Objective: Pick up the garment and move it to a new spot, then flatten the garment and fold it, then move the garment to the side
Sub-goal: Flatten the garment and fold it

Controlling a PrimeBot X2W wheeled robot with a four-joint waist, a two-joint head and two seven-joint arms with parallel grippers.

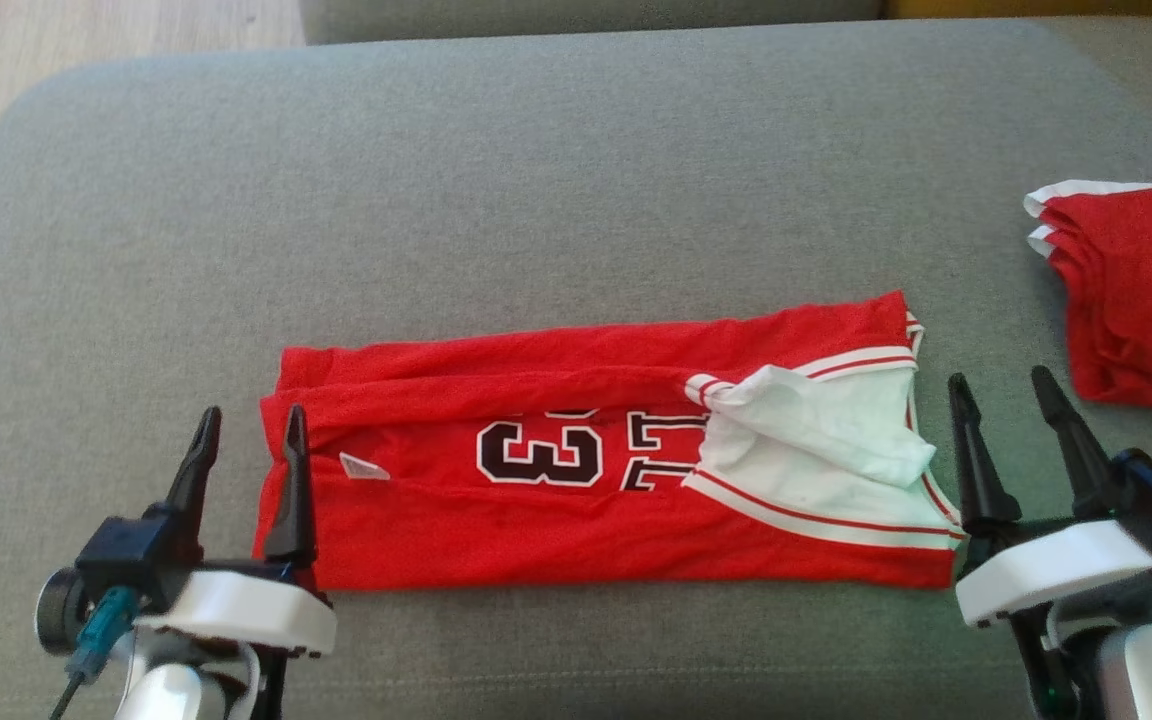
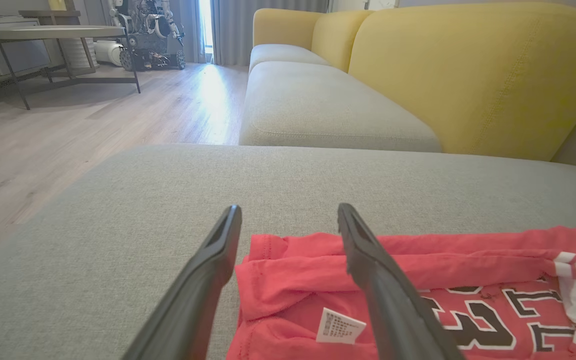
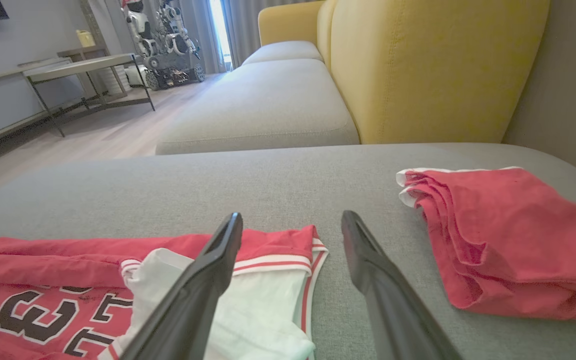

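— Cushion (image 1: 576, 150) comes first for us: grey and wide, running under everything from nine o'clock across to three in the head view.
— Agreed. Next we have the garment (image 1: 536, 530), a red jersey folded into a long band. It lies flat on the cushion just below centre, towards six o'clock. Its dark number faces up, and its white-trimmed end, with pale lining turned out, points to four o'clock.
— Then we see a second red garment (image 1: 1146, 300), folded, at three o'clock, apart from the first.
— And the claws?
— Our left gripper (image 1: 252, 412) sits at eight o'clock, fingers spread and empty. One finger stands over the jersey's left edge, the other over bare cushion. We think it may be touching the cloth, but we cannot be sure from here.
— Our right gripper (image 1: 998, 376) sits at four o'clock, just beside the trimmed end, fingers likewise parted, holding nothing.
— Smallest for us is a white label (image 1: 364, 467) on the red cloth, just by the left gripper's inner finger.
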